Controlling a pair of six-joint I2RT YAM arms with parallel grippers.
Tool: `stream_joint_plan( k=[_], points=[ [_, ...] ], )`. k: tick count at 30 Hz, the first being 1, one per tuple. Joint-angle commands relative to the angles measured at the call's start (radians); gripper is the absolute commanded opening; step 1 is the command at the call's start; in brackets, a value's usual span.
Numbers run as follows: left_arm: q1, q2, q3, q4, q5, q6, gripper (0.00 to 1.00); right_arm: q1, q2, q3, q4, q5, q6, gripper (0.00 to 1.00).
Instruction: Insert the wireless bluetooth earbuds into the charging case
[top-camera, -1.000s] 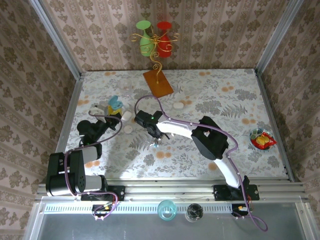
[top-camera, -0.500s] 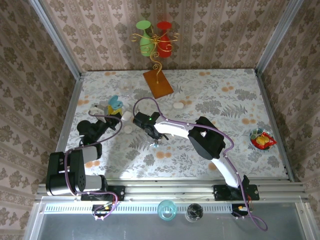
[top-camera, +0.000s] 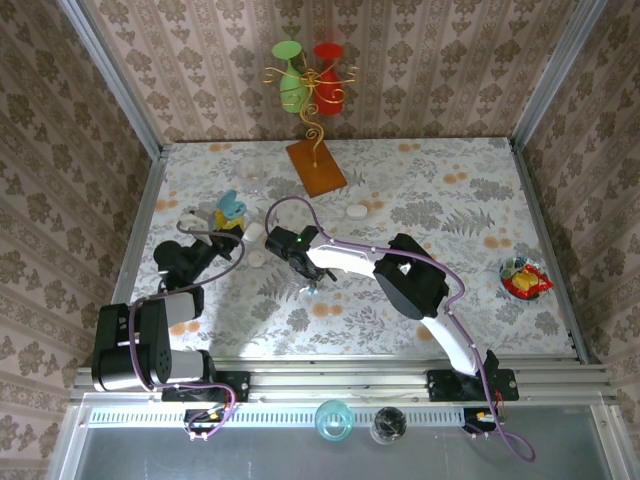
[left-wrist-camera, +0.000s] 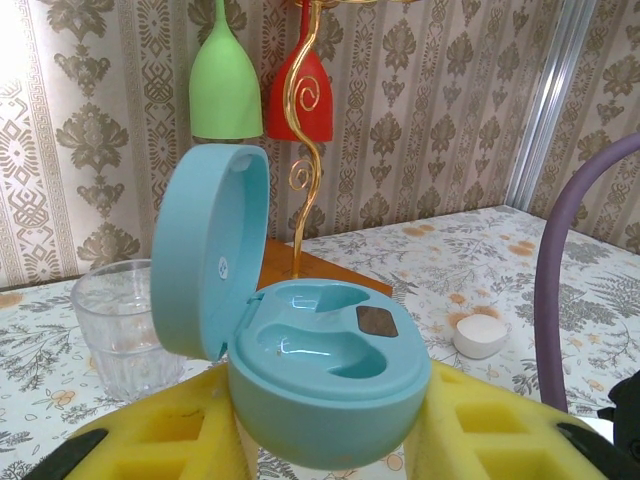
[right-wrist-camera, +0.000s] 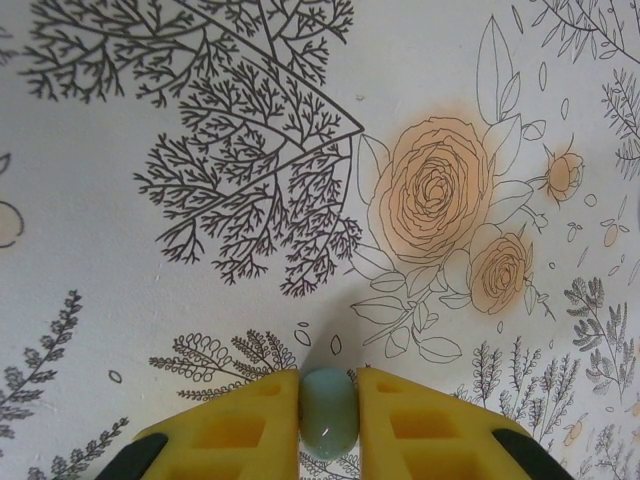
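Two grippers and one opened case are entered. The left gripper (left-wrist-camera: 330, 445) is seen at the left part of the table (top-camera: 450, 200), clenched on the light-blue charging case (left-wrist-camera: 330, 375). The lower body of the case is clasped between the yellow pads (left-wrist-camera: 170, 440). Its lid is stood up on the left side, and the moulded wells are turned upward. The right gripper (right-wrist-camera: 328, 440) is pointed down at the flowered cloth (right-wrist-camera: 430, 190) near the middle of the table. Its jaws are closed on a tiny, pale greenish-white earbud (right-wrist-camera: 326, 410), which is touched by a yellow finger on each side. Whether the earbud is resting on the cloth cannot be told. From above, the earbud's place is given as to the right of the charging case, nearer the front edge and well apart from it. A clear glass tumbler (left-wrist-camera: 125, 325) is noted just behind the case on its left. A white round case (left-wrist-camera: 480, 335) is laid on the cloth to its right. A gilt wire stand (top-camera: 312, 130) on a brown board (top-camera: 316, 166) is set at the far side, with a green goblet (top-camera: 291, 75) and a red goblet (top-camera: 328, 80) hung from it. A red and yellow packet (top-camera: 524, 279) is placed at the right edge.
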Motion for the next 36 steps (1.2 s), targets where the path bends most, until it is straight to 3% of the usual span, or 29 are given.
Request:
stream_joint_plan(
  k=[1,10,23,36],
  points=[
    [0.005,0.009,-0.004,0.050,0.040,-0.014,0.37,-0.020,-0.034,-0.023,0.007,-0.066,0.033,0.20],
    [-0.080,0.025,0.014,0.054,0.043,0.013,0.37,-0.160,-0.296,-0.261,0.237,-0.368,0.201,0.20],
    [-0.350,0.164,0.128,0.053,-0.010,0.120,0.37,-0.475,-0.604,-0.640,0.613,-1.067,0.446,0.21],
    [-0.479,0.290,0.225,0.056,0.020,0.190,0.36,-0.508,-0.737,-0.749,0.867,-1.315,0.651,0.19]
  ],
)
